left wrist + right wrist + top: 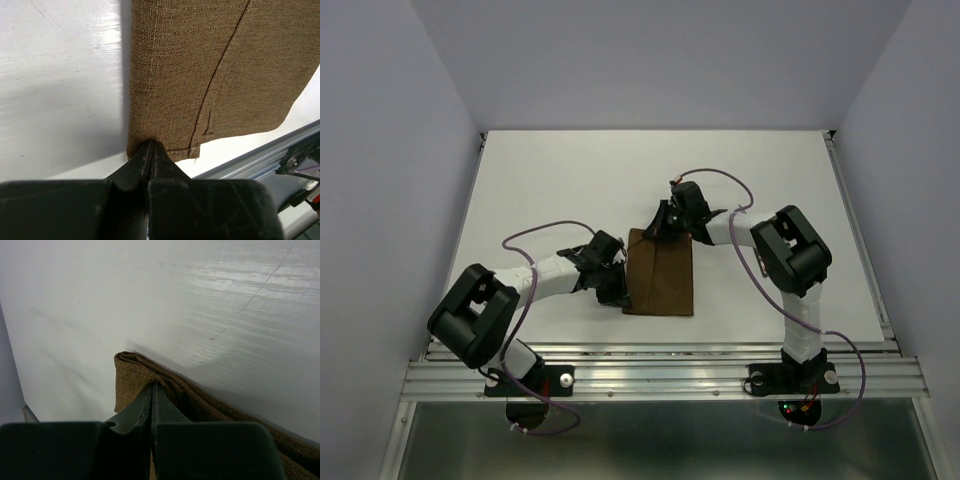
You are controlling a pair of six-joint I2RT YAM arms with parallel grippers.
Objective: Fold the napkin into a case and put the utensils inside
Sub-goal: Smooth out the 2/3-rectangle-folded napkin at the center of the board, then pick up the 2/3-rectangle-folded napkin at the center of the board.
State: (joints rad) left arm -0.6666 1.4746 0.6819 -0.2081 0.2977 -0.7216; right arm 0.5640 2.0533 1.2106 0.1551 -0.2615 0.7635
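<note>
At the left of the top view, the left arm reaches in from its base over the flat white table (560, 180), and its black two-finger left gripper (619, 294) sits at the near left corner of the napkin (661, 273). The napkin is a dark brown square of thin woven cloth, folded here into an upright rectangle that lies flat near the middle of the table, between the two arms. In the left wrist view the left gripper (151, 150) has its jaws pressed together on the very edge of that corner, pinching the cloth (225, 65). A thin dark line, an overlapping edge or a seam, runs lengthwise down the weave. The silver metal rail (260, 159) of the table's near edge shows just beyond the napkin's short end.

Further right, the black right gripper (659, 228) meets the napkin's far left corner. Its wrist view shows the jaws (152, 391) closed tight on a bunched, layered fold of the brown cloth (129, 374), slightly raised off the white surface (210, 300).
</note>
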